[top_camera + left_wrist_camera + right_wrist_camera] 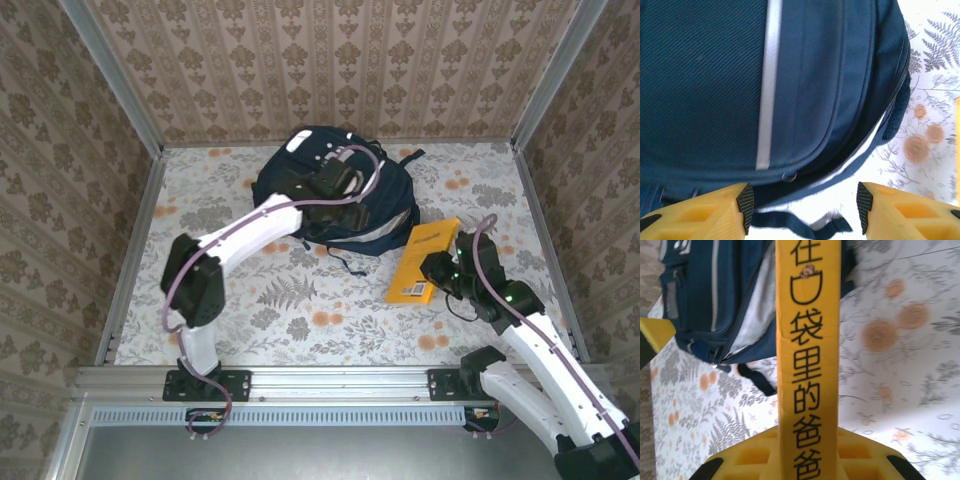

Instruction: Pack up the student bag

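Where the flower-printed table (300, 310) spreads beneath both arms, the student bag (278, 172) lies at its far middle, directly under the left gripper (337, 180) and well off to the left of the right gripper (443, 270). From the left wrist, the bag's navy front fills the space just ahead of the fingertips (745, 205). They stand wide apart with nothing clasped between them, so that hand is released.

Between the bag and the right gripper is the yellow book (425, 262), smaller than the bag, and the right gripper is clamped on it. From the right wrist, the book rises straight out of the closed jaws. Its narrow face, printed with black Chinese characters, is turned to the camera, and the bag lies beyond it to the left. Whether the book's far corner touches the bag I cannot tell.

A thin white stripe (767, 85) runs across the bag's front, ahead of the left fingers. A dark strap (805, 225) lies on the cloth in the gap between those fingers, nearest to them. Smallest, a zip pull (788, 177) sits on the bag's seam just ahead of the strap.
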Controlling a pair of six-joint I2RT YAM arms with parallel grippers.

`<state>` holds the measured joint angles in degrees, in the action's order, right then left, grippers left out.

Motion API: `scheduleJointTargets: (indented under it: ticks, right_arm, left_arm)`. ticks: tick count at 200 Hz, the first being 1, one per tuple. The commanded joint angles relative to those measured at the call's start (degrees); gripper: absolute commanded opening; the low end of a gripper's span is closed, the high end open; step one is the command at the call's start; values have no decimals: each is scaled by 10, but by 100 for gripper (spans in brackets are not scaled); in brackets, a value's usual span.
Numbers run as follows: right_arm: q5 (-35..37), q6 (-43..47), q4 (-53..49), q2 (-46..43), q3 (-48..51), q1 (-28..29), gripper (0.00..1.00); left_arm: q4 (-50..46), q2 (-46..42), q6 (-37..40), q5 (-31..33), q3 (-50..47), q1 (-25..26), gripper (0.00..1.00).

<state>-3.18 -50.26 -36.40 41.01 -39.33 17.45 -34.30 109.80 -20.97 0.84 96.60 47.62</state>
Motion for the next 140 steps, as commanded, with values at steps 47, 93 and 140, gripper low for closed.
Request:
scheduleJointTargets:
  ticks: [47, 93, 140]
  right_arm:
    - [-24, 22, -6, -18, -28, -20, 0]
    - [-45, 12, 15, -19, -13, -21, 0]
    - [-55, 17, 38, -3, -23, -22, 0]
  left_arm:
    - [-62, 179, 116, 121, 208, 20, 57]
    - [-68, 262, 146, 130, 293, 26, 56]
    - [-104, 306, 166, 259, 337, 43, 2]
